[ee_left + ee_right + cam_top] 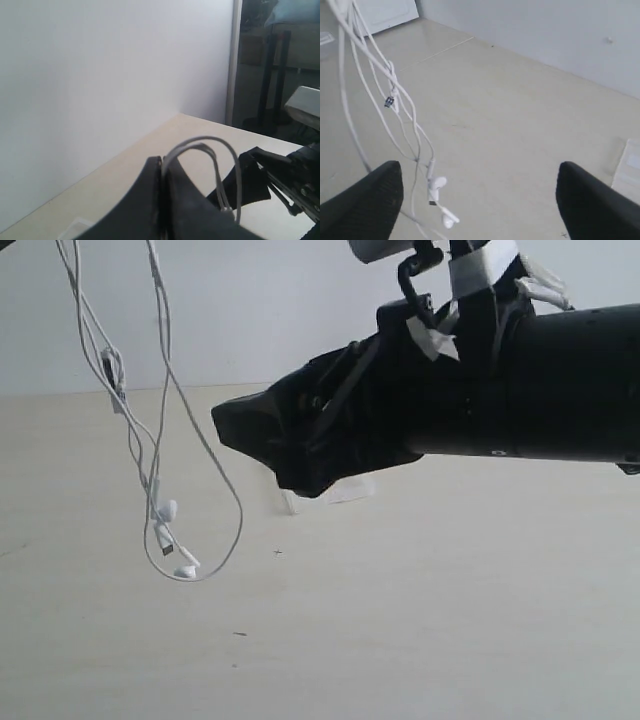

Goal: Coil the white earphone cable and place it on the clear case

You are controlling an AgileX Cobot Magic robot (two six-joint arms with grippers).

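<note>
Above the pale worktop [450, 640], the cable [160, 390] hangs in slack loops from the left claw [162, 164], which is pinched shut on several strands. Thin, light and limp (the earbuds [437, 184] hang lowest), it will likely sag and slip rather than keep a shape, so the bunched strands near the tangle partway down look the surest place to take hold. The right claw [479, 170] stands spread wide and empty, with the cable dangling ahead of its gap, nearer one finger and touching neither. The case [629, 165] lies flat on the worktop, well apart from the cable.
</note>
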